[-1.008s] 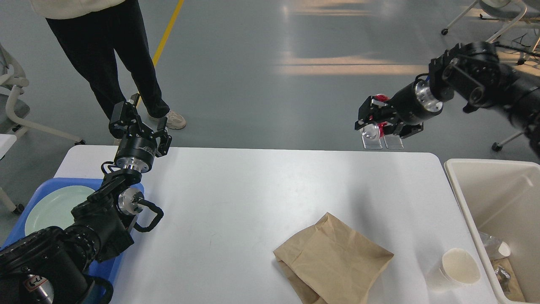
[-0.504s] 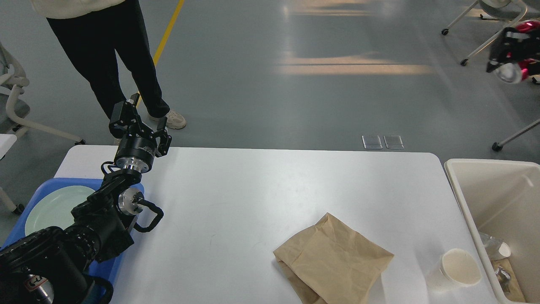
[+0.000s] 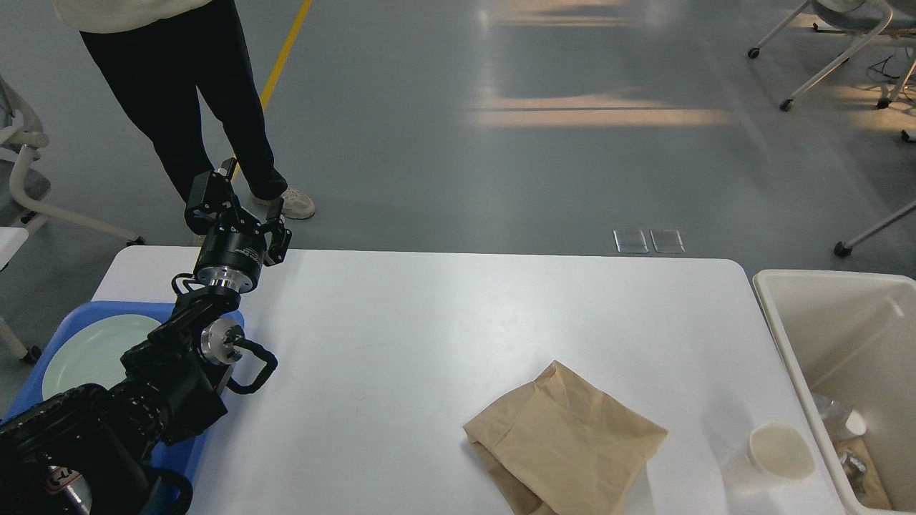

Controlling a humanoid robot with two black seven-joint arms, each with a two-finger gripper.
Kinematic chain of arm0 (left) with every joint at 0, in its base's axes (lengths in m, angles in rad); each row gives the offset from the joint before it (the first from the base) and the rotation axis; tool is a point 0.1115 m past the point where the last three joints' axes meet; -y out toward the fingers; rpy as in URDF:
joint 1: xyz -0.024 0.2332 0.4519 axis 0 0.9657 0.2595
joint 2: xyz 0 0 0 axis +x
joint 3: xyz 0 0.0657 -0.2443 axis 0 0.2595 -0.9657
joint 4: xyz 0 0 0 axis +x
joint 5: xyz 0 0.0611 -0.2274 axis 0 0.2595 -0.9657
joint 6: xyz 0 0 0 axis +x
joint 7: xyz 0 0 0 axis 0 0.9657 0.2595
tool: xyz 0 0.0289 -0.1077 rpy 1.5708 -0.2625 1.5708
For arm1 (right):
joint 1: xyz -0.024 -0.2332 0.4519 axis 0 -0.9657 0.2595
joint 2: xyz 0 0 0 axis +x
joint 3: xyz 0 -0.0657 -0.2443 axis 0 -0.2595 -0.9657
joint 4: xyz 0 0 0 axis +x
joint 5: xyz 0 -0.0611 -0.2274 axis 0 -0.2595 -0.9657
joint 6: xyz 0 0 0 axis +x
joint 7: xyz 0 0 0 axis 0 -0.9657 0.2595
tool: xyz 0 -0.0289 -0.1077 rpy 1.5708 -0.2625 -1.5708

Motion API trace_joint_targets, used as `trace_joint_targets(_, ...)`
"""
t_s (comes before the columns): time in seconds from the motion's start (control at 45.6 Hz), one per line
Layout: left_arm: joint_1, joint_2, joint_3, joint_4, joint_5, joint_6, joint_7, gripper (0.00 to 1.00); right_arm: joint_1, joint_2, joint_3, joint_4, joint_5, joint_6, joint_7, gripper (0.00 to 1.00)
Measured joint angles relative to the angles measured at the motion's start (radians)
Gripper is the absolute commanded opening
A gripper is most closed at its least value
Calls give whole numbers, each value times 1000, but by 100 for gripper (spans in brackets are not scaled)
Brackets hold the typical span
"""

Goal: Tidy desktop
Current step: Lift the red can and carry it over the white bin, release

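Cream bin [image 3: 809, 315], R of desktop [image 3: 429, 329]: holds crumpled scraps at its near end. Blue tray [image 3: 71, 325], L edge of desktop: holds 1 pale green plate [image 3: 89, 350]. On desktop, near R: 1 brown paper bag [image 3: 565, 443], 1 white paper cup [image 3: 780, 452]. L gripper [image 3: 240, 207] above far-L corner; fingers seen end-on, gap: wide. Vs 0.5 s ago: R gripper now out of view.

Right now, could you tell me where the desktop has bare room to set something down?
The desktop is bare across its middle and far edge, between the left gripper and the cream bin. The near right is crowded: brown paper bag beside paper cup. The blue tray fills the near-left corner.
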Motion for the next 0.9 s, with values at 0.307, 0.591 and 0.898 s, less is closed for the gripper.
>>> trace_joint_targets(0.307, 0, 0, 0, 0, 0, 0, 0, 97, -421, 29, 307, -67, 134, -367, 9, 0)
trace_joint_targets(0.591, 0, 0, 0, 0, 0, 0, 0, 97, -662, 139, 566, -211, 143, -401, 11, 48)
trace_joint_targets(0.898, 0, 0, 0, 0, 0, 0, 0, 97, -716, 192, 591, -281, 143, -402, 11, 100)
